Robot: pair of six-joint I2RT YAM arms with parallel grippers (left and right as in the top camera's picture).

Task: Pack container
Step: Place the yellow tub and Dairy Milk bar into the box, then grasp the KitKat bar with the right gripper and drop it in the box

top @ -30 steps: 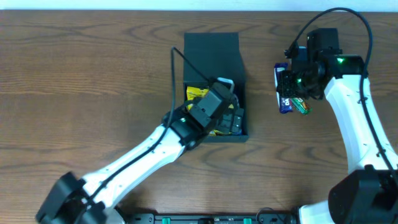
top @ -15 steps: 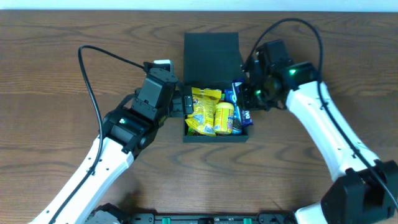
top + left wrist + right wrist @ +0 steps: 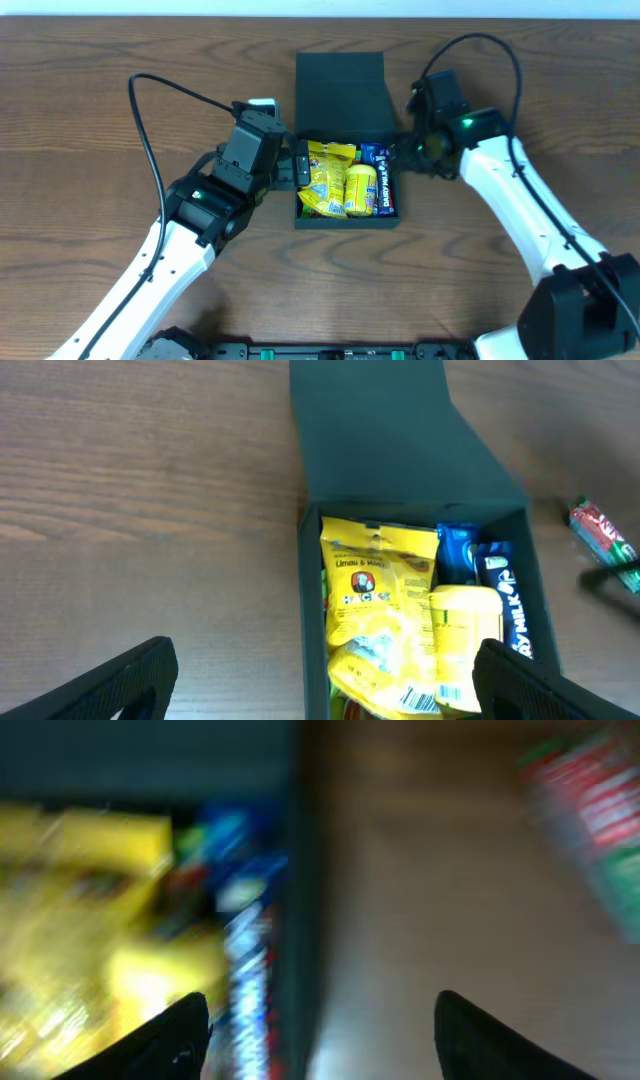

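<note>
The dark teal container [image 3: 340, 95] stands mid-table with its flap lid folded back. Inside lie a yellow snack packet, a yellow tub and, along the right wall, a blue chocolate bar [image 3: 386, 185]. My left gripper [image 3: 303, 167] hovers open at the box's left wall. In the left wrist view its fingertips straddle that wall [image 3: 312, 610], with the yellow packet, the tub and the blue bar [image 3: 500, 600] beyond it. My right gripper [image 3: 405, 152] is open and empty just outside the right wall. The blurred right wrist view shows the gripper [image 3: 320, 1040] over that wall beside the blue bar [image 3: 245, 970].
A red and green packet [image 3: 600, 530] lies on the wooden table to the right of the container, also blurred in the right wrist view [image 3: 590, 810]. My right arm hides it from overhead. Black cables loop above both arms.
My right gripper carried the blue bar to the container, opened and let it drop along the right wall. My left arm pulled out of the box to its left side.
</note>
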